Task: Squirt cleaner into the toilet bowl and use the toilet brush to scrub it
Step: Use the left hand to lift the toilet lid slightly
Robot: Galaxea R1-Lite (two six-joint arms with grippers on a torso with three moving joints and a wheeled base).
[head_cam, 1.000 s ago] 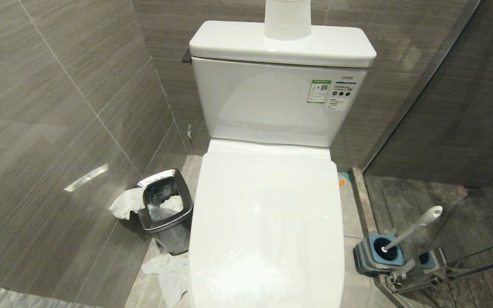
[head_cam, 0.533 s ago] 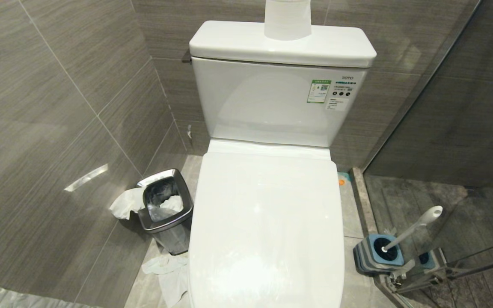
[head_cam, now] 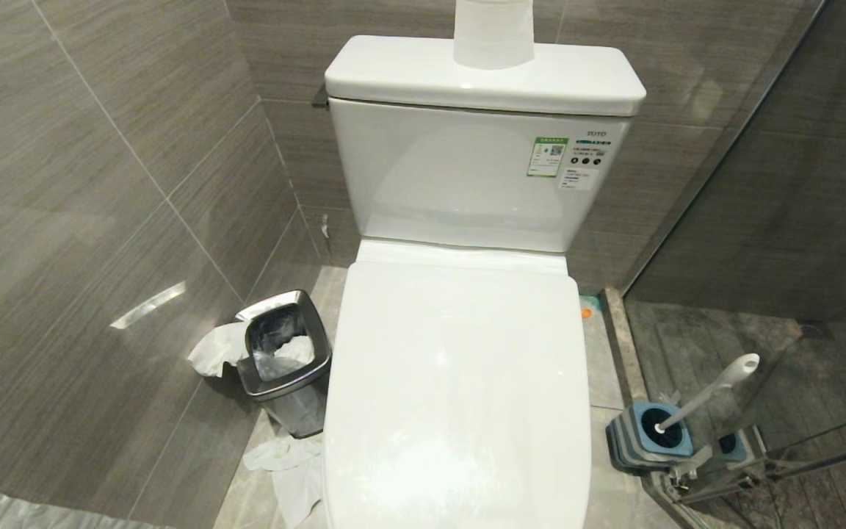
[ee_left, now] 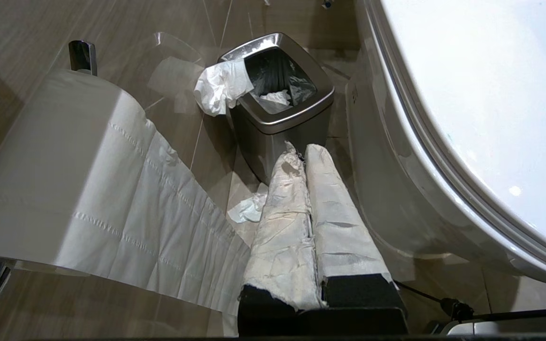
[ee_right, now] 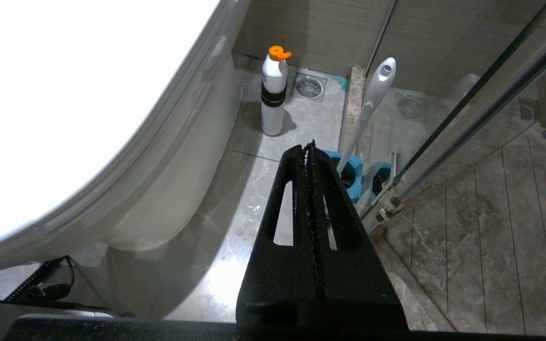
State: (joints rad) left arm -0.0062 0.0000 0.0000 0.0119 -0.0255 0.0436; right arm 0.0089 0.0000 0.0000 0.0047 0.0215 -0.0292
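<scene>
A steel waste bin (head_cam: 285,361) stands beside crumpled tissue (head_cam: 211,351) on the floor.

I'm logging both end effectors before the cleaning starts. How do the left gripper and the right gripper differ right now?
The left gripper has its fingers wrapped in white paper-like padding; the right gripper has bare black fingers with slots. The left gripper hangs beside the steel waste bin and a toilet paper roll; the right gripper hangs near the toilet brush and a white bottle. Both are shut, empty, and flank the toilet bowl.
</scene>
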